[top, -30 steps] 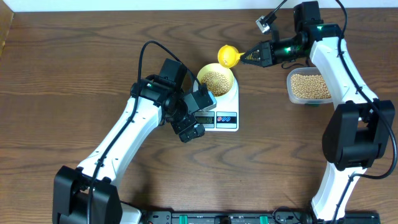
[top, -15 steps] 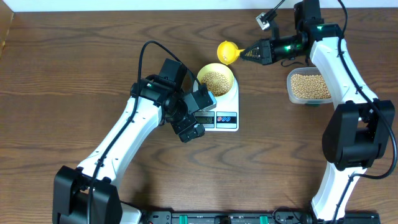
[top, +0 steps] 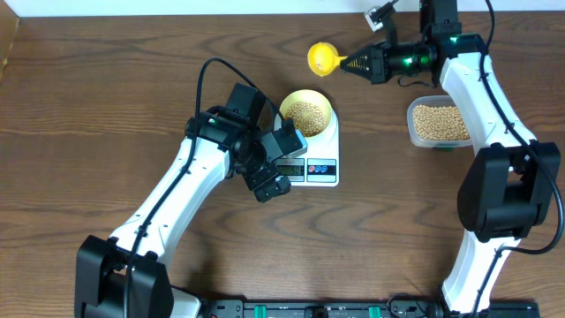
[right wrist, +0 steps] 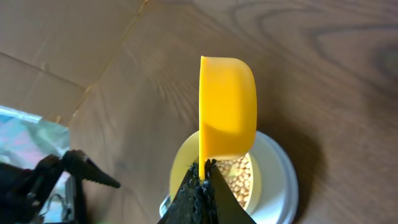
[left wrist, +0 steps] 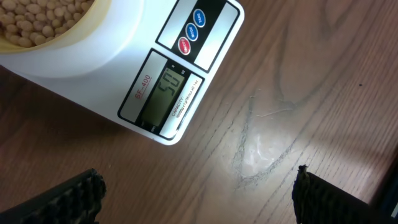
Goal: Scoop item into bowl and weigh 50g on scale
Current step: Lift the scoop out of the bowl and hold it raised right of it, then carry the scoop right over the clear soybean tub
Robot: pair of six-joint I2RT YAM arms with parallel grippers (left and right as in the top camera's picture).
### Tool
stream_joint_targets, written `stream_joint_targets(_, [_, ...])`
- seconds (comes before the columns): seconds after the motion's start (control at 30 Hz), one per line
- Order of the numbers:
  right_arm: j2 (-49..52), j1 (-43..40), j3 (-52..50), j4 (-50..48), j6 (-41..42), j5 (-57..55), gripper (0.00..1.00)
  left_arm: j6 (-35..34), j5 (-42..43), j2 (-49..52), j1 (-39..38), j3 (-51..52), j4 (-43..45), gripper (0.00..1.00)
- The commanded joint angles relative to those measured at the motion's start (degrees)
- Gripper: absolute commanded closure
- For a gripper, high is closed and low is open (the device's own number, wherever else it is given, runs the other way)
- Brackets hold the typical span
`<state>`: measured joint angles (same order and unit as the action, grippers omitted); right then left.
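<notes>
The beans (top: pixel 306 113) fill most of the small pale-yellow bowl (top: pixel 286 106), which sits on the back part of the white scale (top: pixel 328 146) near the middle of the wooden tabletop (top: pixel 106 88). In the left wrist view the scale's grey display (left wrist: pixel 166 92) shows lit digits, seen at a slant and hard to read surely, with its round buttons (left wrist: pixel 191 32) just beside it on the front edge. More beans lie in a clear plastic tub (top: pixel 411 124) well to the right of the scale, beside the right arm. The left end effector (top: pixel 279 164) hovers over the scale's front-left corner with its jaws spread wide and nothing between them; its camera looks down on the display and bare wood. The right end effector (top: pixel 362 62) is closed tight on the handle of a yellow scoop (top: pixel 321 58), holding it beyond the bowl toward the tabletop's far edge, apart from bowl and scale. From the right wrist the scoop (right wrist: pixel 227 106) is turned on its side, edge-on, so what it carries cannot be seen, with the bowl and beans showing below it.
</notes>
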<state>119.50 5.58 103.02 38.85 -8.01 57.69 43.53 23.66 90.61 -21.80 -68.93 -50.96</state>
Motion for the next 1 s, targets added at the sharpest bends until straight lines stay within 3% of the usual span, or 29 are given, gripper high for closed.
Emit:
stream_joint_targets(0.0, [-1.1,0.2,1.3,-0.9,-0.9,-0.9,0.99,0.4,0.3,0.4,0.3,0.1,-0.1,0.02])
stream_joint_targets(0.57, [-1.1,0.3,1.3,-3.5,-0.8,-5.2,0.99,0.4,0.3,0.4,0.2,0.1,-0.1,0.02])
stream_joint_targets(0.97, [-1.1,0.2,1.3,-2.2,6.7,0.3,0.99,0.4,0.3,0.4,0.2,0.1,-0.1,0.02])
